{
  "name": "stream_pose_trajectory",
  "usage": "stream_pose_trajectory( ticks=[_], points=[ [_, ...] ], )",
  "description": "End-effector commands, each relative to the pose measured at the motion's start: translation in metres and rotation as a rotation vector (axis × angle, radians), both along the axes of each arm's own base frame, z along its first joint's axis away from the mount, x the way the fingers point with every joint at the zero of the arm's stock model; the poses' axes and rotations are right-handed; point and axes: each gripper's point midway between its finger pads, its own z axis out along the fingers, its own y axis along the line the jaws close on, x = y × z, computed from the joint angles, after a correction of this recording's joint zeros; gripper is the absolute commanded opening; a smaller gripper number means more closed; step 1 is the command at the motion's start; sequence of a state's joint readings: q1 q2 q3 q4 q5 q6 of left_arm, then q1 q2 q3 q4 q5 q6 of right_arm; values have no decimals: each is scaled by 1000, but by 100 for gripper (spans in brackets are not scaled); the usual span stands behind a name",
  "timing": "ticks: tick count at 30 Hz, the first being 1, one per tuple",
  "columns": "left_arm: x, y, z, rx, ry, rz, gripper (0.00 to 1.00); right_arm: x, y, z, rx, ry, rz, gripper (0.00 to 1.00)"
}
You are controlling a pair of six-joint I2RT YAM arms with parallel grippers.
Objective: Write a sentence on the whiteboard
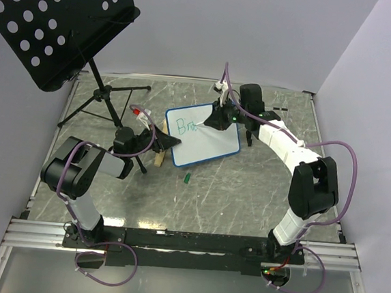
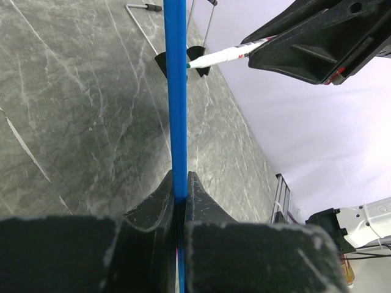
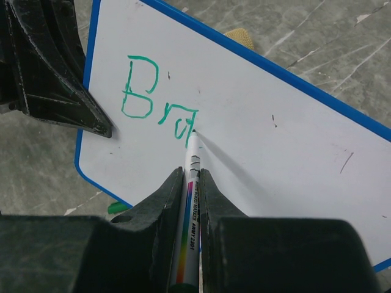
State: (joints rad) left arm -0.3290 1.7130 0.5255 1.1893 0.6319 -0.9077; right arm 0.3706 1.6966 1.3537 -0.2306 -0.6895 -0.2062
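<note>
The whiteboard [image 1: 209, 142], white with a blue rim, lies tilted on the table. My left gripper [image 1: 169, 141] is shut on its left edge; the left wrist view shows the blue rim [image 2: 177, 110] edge-on between the fingers. My right gripper [image 1: 216, 119] is shut on a white marker [image 3: 191, 201] with a rainbow stripe. The marker's tip touches the board in the right wrist view. The sentence [image 3: 156, 97] reads "Bra" in green letters, also seen from above [image 1: 185, 126]. The marker also shows in the left wrist view [image 2: 220, 56].
A black perforated music stand [image 1: 56, 18] on a tripod [image 1: 106, 108] stands at the back left. A green marker cap [image 1: 188, 179] lies on the table in front of the board. A wooden block [image 1: 159, 158] sits under the board's left corner.
</note>
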Motion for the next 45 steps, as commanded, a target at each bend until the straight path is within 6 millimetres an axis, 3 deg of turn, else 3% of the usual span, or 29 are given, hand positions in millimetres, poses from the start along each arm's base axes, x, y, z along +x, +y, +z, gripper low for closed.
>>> stream_pose_trajectory(
  ticks=[1,19,45],
  points=[
    [-2,-3,56,-84,-228,-23,1,11,0,38,46,-104,-9,0],
    [-2,-4,57,-89,-230,-28,1,18,-5,23,15,-73,-29,0],
    [4,-3,60,-87,-235,-13,1,-3,-15,-7,-53,-18,3,0]
  ],
)
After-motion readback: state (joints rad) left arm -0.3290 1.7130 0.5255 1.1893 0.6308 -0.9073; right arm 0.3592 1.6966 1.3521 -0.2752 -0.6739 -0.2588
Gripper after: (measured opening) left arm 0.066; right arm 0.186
